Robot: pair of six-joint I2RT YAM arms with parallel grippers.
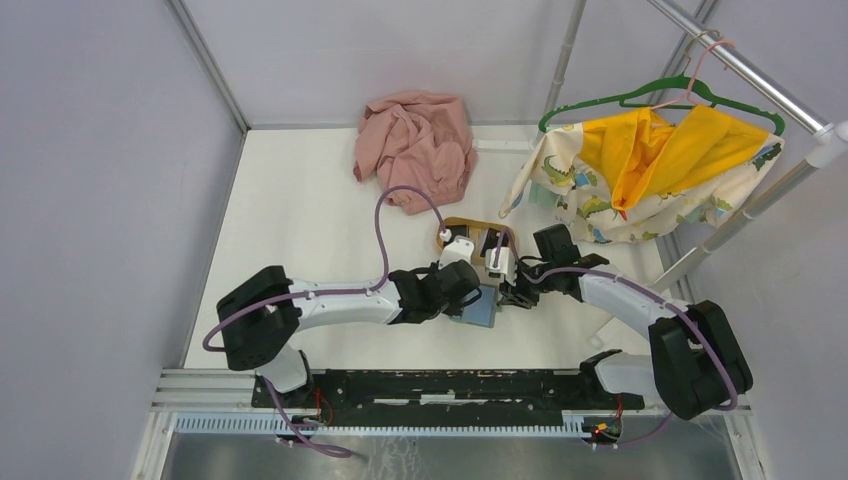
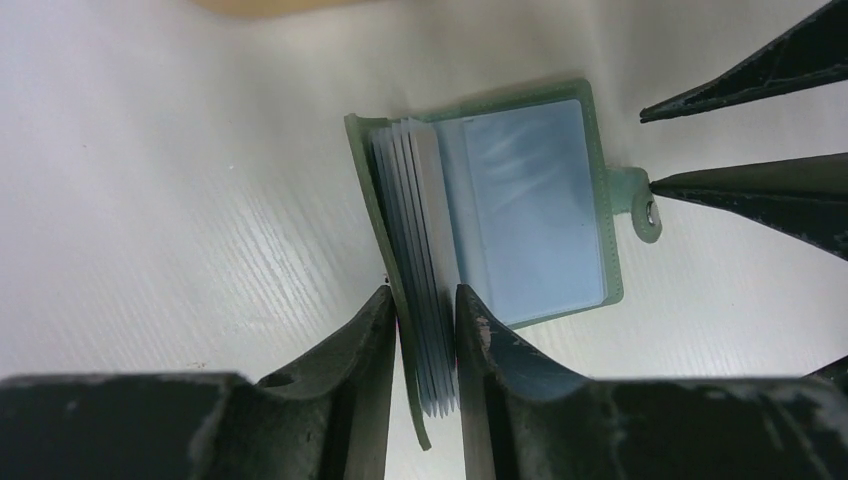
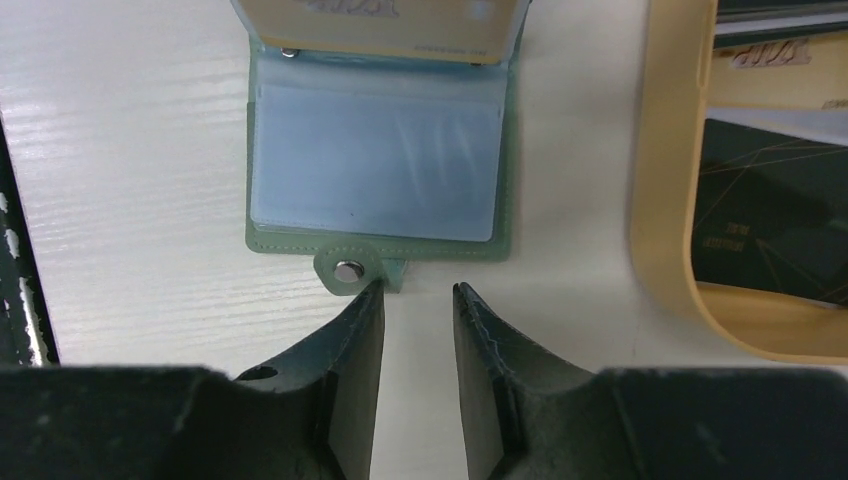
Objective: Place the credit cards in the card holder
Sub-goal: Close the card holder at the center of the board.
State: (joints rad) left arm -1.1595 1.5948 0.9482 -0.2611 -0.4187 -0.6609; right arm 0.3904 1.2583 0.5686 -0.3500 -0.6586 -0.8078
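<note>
left gripper (image 2: 423, 305) pinches the open card holder (image 2: 530, 200), seemingly by its sleeves.

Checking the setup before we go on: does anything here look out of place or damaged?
Nothing is spilled or damaged. The card holder lies open, its sleeve pages pinched by the left pincer. The one odd thing is a crumpled pink garment heaped at the far end of the table, unrelated to this job.
</note>
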